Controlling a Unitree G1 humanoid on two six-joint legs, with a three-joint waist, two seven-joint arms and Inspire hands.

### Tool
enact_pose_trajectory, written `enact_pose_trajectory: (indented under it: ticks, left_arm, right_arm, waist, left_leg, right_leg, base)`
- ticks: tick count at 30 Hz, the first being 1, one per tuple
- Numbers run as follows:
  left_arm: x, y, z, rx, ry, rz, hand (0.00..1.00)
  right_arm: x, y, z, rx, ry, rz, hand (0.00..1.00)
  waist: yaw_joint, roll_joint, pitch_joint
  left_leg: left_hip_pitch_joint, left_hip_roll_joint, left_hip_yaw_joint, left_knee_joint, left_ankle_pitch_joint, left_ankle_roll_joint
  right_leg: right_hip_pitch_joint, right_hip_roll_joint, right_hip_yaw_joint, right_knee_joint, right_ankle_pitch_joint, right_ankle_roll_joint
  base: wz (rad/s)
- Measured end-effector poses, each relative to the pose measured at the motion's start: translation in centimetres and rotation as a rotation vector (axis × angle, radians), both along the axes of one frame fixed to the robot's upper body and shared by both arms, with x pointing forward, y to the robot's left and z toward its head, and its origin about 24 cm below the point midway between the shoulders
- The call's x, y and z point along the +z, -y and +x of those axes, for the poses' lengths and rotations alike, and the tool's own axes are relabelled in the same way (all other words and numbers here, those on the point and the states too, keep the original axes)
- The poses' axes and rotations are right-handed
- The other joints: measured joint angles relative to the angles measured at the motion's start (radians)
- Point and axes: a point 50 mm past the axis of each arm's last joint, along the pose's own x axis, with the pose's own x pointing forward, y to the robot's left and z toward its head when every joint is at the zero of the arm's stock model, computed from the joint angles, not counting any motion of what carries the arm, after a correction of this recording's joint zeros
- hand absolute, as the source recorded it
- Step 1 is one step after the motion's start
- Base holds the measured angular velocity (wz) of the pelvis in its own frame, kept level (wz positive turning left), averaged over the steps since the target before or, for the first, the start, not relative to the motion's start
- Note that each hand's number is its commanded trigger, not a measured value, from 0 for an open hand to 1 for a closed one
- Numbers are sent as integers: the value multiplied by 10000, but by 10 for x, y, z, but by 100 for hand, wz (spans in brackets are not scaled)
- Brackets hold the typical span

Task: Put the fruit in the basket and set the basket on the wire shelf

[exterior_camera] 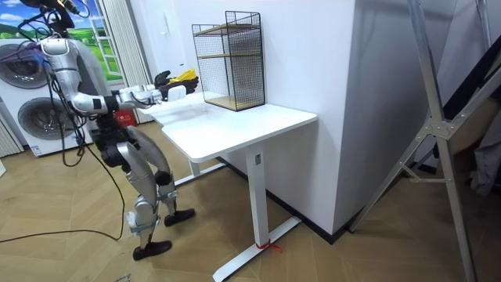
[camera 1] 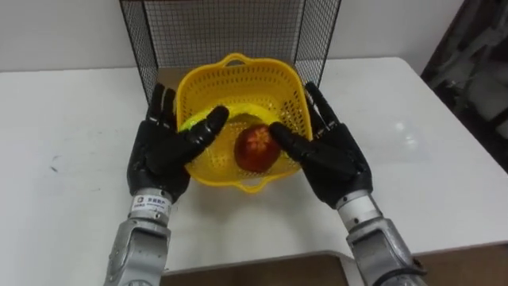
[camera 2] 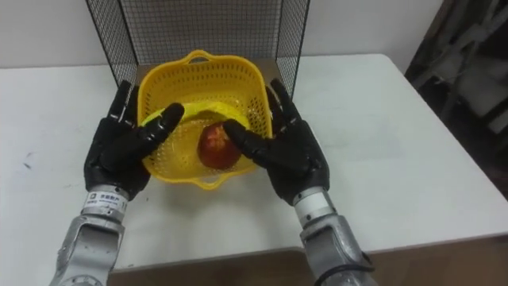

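A yellow plastic basket (camera 1: 238,63) is held up above the white table (camera 1: 71,119), just in front of the black wire shelf (camera 1: 230,32). Inside it lie a red apple (camera 1: 255,148) and a yellow-green banana across the basket, behind the apple. My left hand (camera 1: 159,151) lies flat against the basket's left side and my right hand (camera 1: 337,159) against its right side. On both hands the fingers are straight and the thumbs reach over the rim. In the room view I stand at the table's end with both arms stretched out to the basket (exterior_camera: 185,77).
The shelf (exterior_camera: 232,59) stands at the table's back edge by the wall, with a wooden bottom board and an upper level. Bare tabletop spreads to both sides. Dark equipment (camera 1: 476,71) sits past the table's right edge. Washing machines (exterior_camera: 23,102) stand behind me.
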Motion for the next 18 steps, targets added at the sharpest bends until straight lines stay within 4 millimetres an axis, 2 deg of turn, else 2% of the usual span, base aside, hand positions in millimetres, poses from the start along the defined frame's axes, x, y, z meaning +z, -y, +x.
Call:
enact_pose_trajectory:
  ticks: [1, 2, 3, 4, 6, 7, 8, 9, 10, 11, 13, 14, 15, 17, 18]
  left_arm:
    - [1, 0, 1, -1, 49, -17, 0]
    - [1, 1, 0, -21, 41, -32, 0]
    - [1, 2, 0, -51, 39, -3, 0]
    - [1, 2, 0, -57, 55, 88, 0]
    - [1, 1, 0, -59, 112, 297, 0]
    - [2, 1, 0, -60, 153, 309, 0]
    - [2, 2, 0, -90, 169, 303, 0]
    - [2, 2, 0, -94, 166, 302, 0]
    - [2, 3, 0, -111, 158, 305, 0]
    - [2, 3, 0, -126, 153, 304, 0]
    - [2, 4, 0, -159, 159, 323, 0]
    - [2, 5, 0, -194, 148, 375, 0]
    - [2, 5, 0, -210, 156, 418, 0]
    - [2, 6, 0, -239, 186, 492, 0]
    - [2, 6, 0, -247, 175, 486, 0]
  right_arm:
    - [0, 0, 0, -4, -3, 15, 0]
    - [2, 1, 0, -64, 100, 20, 0]
    - [2, 2, 0, -133, 183, 82, 0]
    - [3, 1, 0, -148, 202, 94, 0]
    - [3, 0, 0, -144, 251, 129, 0]
    - [4, 0, 0, -169, 324, 128, 0]
    - [6, 1, 1, -208, 410, 144, 0]
    - [7, 1, 1, -235, 449, 181, 0]
    - [9, 1, 1, -273, 512, 337, 0]
    - [11, 1, 1, -330, 595, 434, 0]
    - [13, 1, 2, -402, 721, 515, 0]
    - [13, 2, 2, -412, 730, 488, 0]
    - [13, 2, 2, -418, 736, 475, 0]
    - [14, 2, 2, -474, 818, 466, 0]
    - [14, 2, 2, -483, 819, 461, 0]
  waist:
    - [-39, -172, -64]
    - [-59, -231, -82]
    - [-85, -215, -66]
    - [-89, -220, -58]
    - [-145, -341, 4]
    - [-151, -412, 8]
    - [-165, -465, 79]
    - [-166, -490, 107]
    - [-176, -552, 145]
    - [-147, -560, 151]
    - [-217, -538, 162]
    - [-220, -513, 176]
    - [-228, -492, 190]
    - [-231, -389, 245]
    - [-236, -345, 271]
  left_leg:
    - [85, -151, 21, -151, 38, 43]
    - [145, -261, -7, -152, 121, 151]
    - [195, -316, 2, -108, 321, 343]
    - [232, -378, 2, -98, 427, 414]
    - [323, -657, 4, -74, 303, 614]
    - [323, -841, 29, 22, 155, 707]
    - [319, -1006, 66, 209, -40, 788]
    - [304, -1062, 134, 314, -144, 865]
    - [279, -1188, 243, 595, -428, 966]
    - [249, -1288, 283, 866, -726, 1038]
    - [210, -1379, 329, 1271, -1082, 1177]
    - [249, -1406, 362, 1502, -1295, 1248]
    - [289, -1413, 375, 1587, -1381, 1286]
    - [537, -1422, 376, 1587, -1634, 1402]
    - [642, -1425, 346, 1530, -1677, 1422]
  right_leg:
    - [42, -128, -15, -47, -23, 124]
    - [102, -210, -9, -56, -68, 131]
    - [191, -260, -8, -35, -180, 151]
    - [233, -310, -10, -7, -246, 165]
    - [296, -574, -18, 167, -524, 271]
    - [303, -761, -41, 319, -708, 366]
    - [303, -936, -40, 531, -893, 447]
    - [290, -1029, -43, 683, -1005, 499]
    - [240, -1216, -50, 1135, -1250, 622]
    - [42, -1364, -53, 1825, -1348, 760]
    - [-360, -1564, -40, 3093, -1264, 937]
    - [-625, -1681, -15, 3849, -1045, 1070]
    - [-720, -1733, -19, 4157, -919, 1092]
    - [-1041, -1728, -9, 4898, -288, 1212]
    - [-1090, -1717, 1, 5050, -97, 1199]
  base:
    - [10]
    - [6]
    - [0]
    - [5]
    - [13]
    - [15]
    - [13]
    - [5]
    - [0]
    - [0]
    - [6]
    - [5]
    - [0]
    - [-6]
    - [-3]
